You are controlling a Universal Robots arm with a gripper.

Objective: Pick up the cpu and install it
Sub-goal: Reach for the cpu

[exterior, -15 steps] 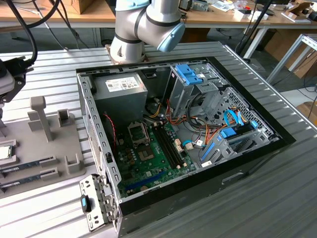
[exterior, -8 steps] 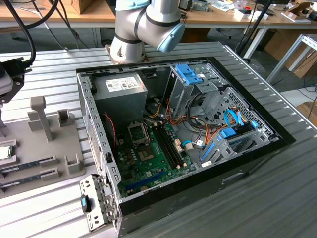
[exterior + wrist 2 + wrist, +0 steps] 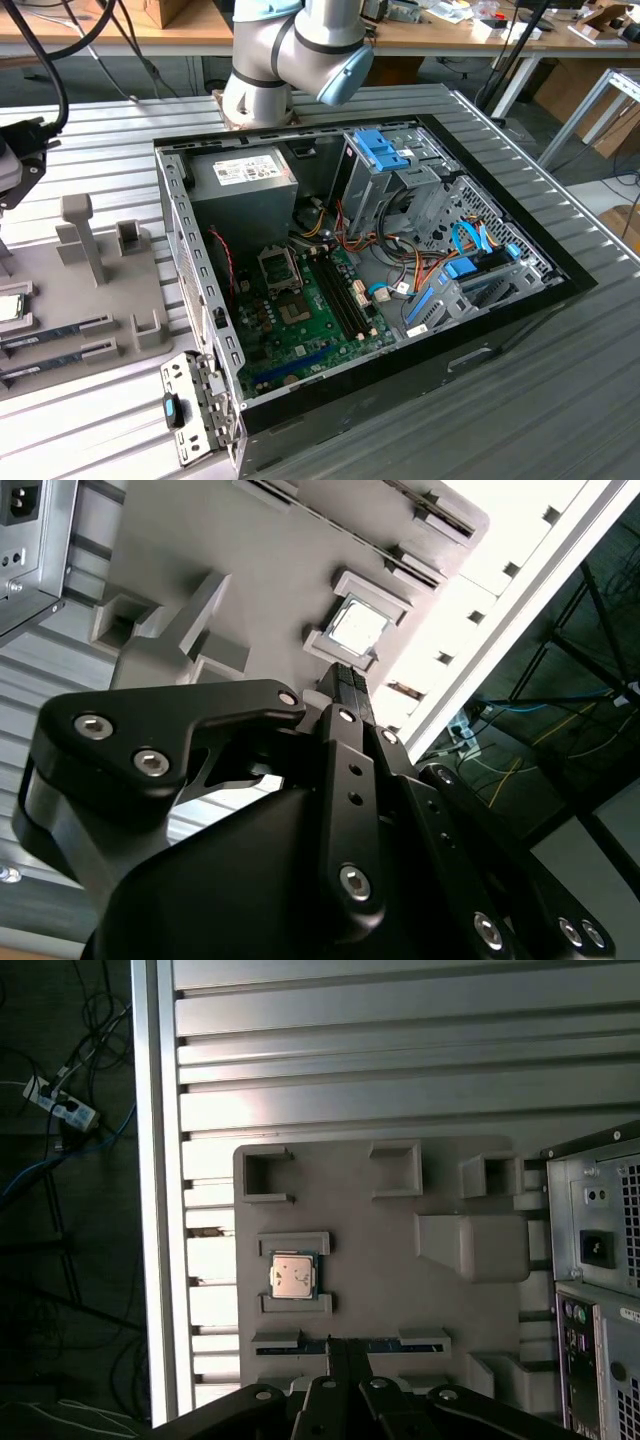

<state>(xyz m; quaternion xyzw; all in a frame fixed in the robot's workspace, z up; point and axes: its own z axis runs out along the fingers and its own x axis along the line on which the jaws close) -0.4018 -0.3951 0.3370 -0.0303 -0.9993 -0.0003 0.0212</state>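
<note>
The cpu [image 3: 295, 1275] is a small square chip with a shiny silver top. It lies flat between two raised lips on a grey fixture tray [image 3: 390, 1270]; it also shows in the second wrist view [image 3: 360, 626] and at the exterior view's far left [image 3: 8, 307]. My gripper [image 3: 340, 1352] hangs above the tray, its black fingers [image 3: 345, 685] pressed together with nothing between them. The fingertips hover over the slot beside the cpu's holder, a short way off the chip and not touching it. The open socket [image 3: 279, 268] sits on the green motherboard [image 3: 310, 330] inside the case.
The open computer case [image 3: 500, 330] lies on the slatted metal table, with a grey power supply [image 3: 245, 185], drive cages and cables inside. Memory sticks [image 3: 50, 335] and upright posts [image 3: 82, 235] stand on the tray. The table edge [image 3: 160, 1210] runs close beside the tray.
</note>
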